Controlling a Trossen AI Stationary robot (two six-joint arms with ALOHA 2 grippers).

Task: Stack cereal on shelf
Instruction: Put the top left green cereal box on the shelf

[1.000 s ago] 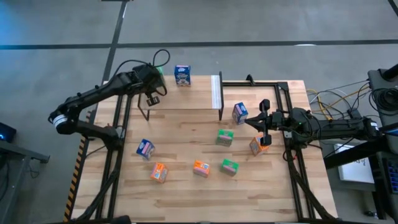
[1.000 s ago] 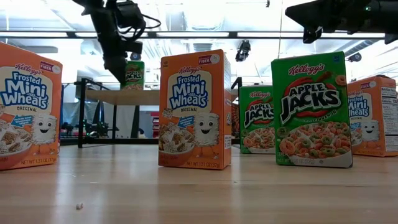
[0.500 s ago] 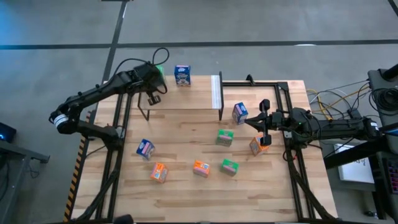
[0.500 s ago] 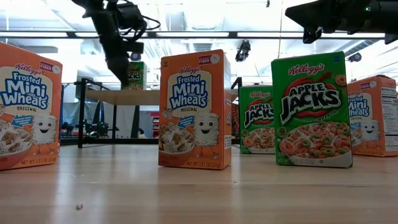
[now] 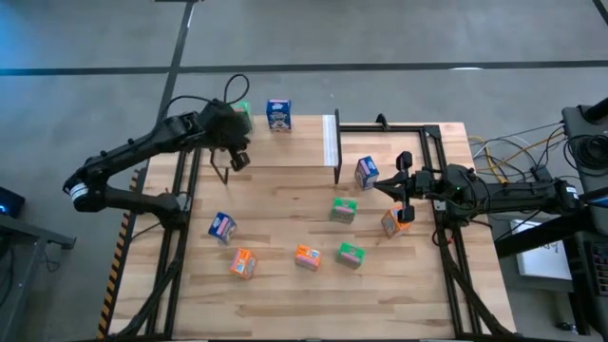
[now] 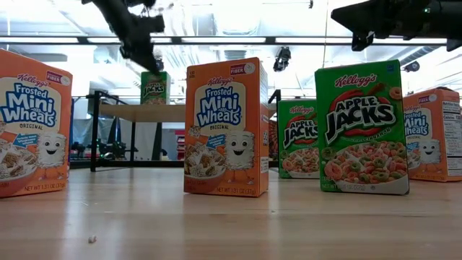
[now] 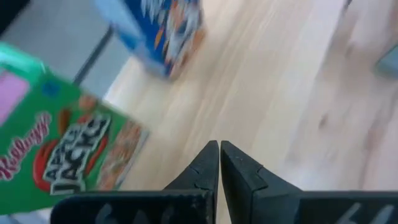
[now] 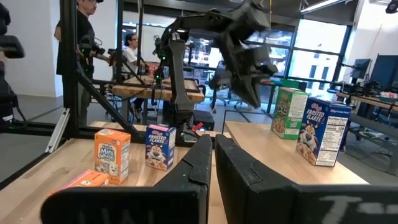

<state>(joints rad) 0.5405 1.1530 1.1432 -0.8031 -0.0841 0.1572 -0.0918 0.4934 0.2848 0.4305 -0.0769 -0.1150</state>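
The shelf (image 5: 285, 147) stands at the table's far side, with a green cereal box (image 5: 242, 112) and a blue one (image 5: 278, 114) upright on its far edge. My left gripper (image 5: 237, 159) is shut and empty, raised above the shelf's left end, near the green box (image 7: 68, 155). It also shows in the low view (image 6: 144, 56). My right gripper (image 5: 404, 201) is shut and empty, held above the table beside an orange box (image 5: 392, 222). Several more boxes stand on the tabletop: blue (image 5: 366, 172), green (image 5: 343, 210), green (image 5: 351, 255), orange (image 5: 307, 256), orange (image 5: 243, 263), blue (image 5: 222, 226).
Black frame rails (image 5: 432, 171) run along the table's right side, and others (image 5: 180, 190) along its left. The shelf's pale strip (image 5: 330, 140) marks its right end. Bare shelf board lies in front of the two boxes. People stand in the room beyond the table (image 8: 81, 37).
My left gripper has risen from beside the green box on the shelf and drawn a little toward the table's near edge, tipping as it went. The green box stays upright on the shelf. My right arm has kept still.
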